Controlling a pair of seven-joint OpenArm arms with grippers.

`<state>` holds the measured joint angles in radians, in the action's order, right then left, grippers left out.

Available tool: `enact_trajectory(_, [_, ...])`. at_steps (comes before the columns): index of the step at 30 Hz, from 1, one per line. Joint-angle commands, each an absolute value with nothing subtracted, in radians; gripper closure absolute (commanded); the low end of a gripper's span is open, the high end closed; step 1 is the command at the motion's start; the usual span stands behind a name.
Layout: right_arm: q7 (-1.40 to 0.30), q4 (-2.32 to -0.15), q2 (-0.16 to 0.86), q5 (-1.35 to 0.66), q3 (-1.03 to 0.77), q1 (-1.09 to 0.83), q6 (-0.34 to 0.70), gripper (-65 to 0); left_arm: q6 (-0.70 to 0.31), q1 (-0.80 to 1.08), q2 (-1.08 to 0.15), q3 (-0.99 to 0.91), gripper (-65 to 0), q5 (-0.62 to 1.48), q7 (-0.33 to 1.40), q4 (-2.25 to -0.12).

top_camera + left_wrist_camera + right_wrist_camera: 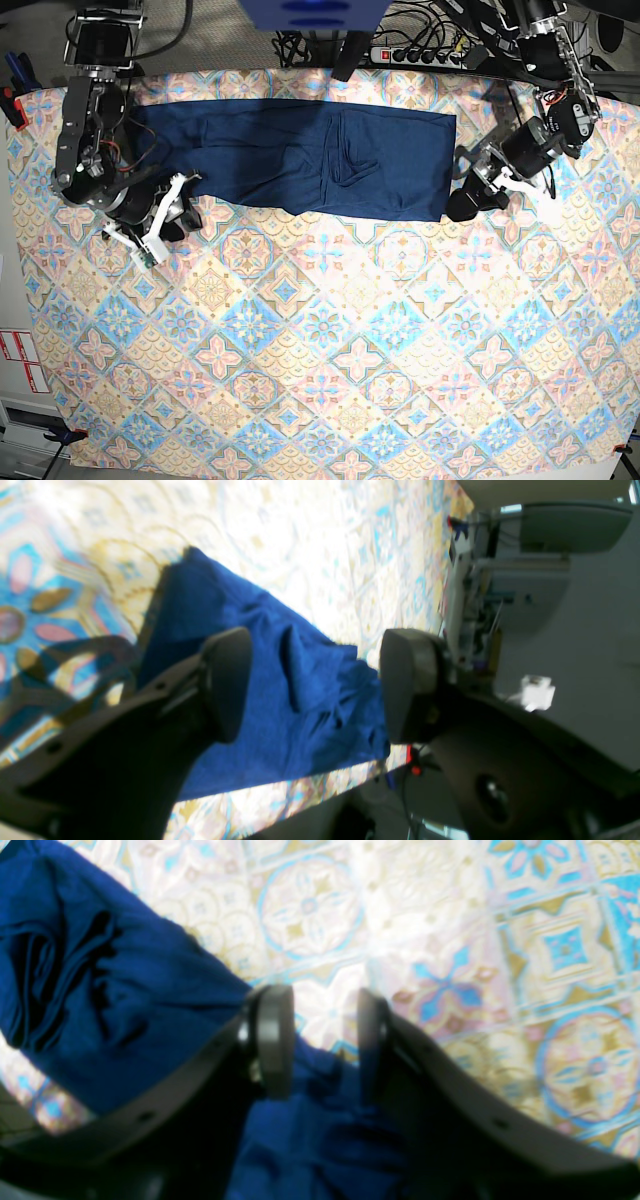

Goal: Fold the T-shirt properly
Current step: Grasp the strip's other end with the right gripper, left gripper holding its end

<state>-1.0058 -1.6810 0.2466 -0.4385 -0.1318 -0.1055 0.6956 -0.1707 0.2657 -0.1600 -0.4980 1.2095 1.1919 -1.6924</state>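
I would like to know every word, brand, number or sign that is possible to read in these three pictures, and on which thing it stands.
No word, label, brand or number can be read in any view.
T-shirt: plain, no print visible.
Patterned tablecloth: only flowers and tile ornaments, no writing.
Red-and-white marks at the base view's left edge: too small to read.

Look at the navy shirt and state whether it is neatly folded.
Not neatly folded. The shirt lies stretched across the patterned cloth, with a loose fold near its middle and a bunched end.
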Motion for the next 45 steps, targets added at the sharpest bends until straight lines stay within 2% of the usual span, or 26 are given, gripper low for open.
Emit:
enact_trajectory(1, [-0.986, -1.695, 0.259, -0.453, -0.139, -0.094, 0.698, -20.0, -0.179, 0.259, -0.168, -0.516, -39.3, 1.236, 1.187, -1.709])
enact_trajectory(7, [-0.986, -1.695, 0.260, -0.452, -0.142, -0.097, 0.698, -20.0, -0.176, 0.260, -0.168, -0.598, -39.3, 1.234, 1.187, -1.702])
enact_trajectory(13, [-0.990, -1.695, 0.260, -0.452, -0.222, -0.097, 0.698, -20.0, -0.174, 0.263, -0.176, -0.619, -39.2, 1.175, 1.187, -1.702])
enact_trajectory(20, [-0.992, -1.695, 0.323, -0.449, -0.295, -0.151, 0.698, -20.1, -0.177, 0.260, -0.174, -0.568, -39.2, 1.000, 1.196, -1.702])
enact_trajectory(25, [-1.044, -1.685, 0.344, -0.328, -0.285, -0.174, 0.698, -20.5, -0.177, 0.260, -0.177, -0.489, -39.2, 0.921, 1.191, -1.702])
enact_trajectory(33, [-1.121, -1.604, 0.340, -0.282, -0.286, -0.173, 0.698, -26.8, -0.177, 0.259, -0.176, -0.453, -39.2, 0.894, 1.188, -1.704])
enact_trajectory(45, [-1.152, -1.564, 0.329, -0.503, -0.323, -0.165, 0.698, -26.3, -0.179, 0.259, -0.173, -0.453, -39.2, 0.892, 1.188, -1.704])
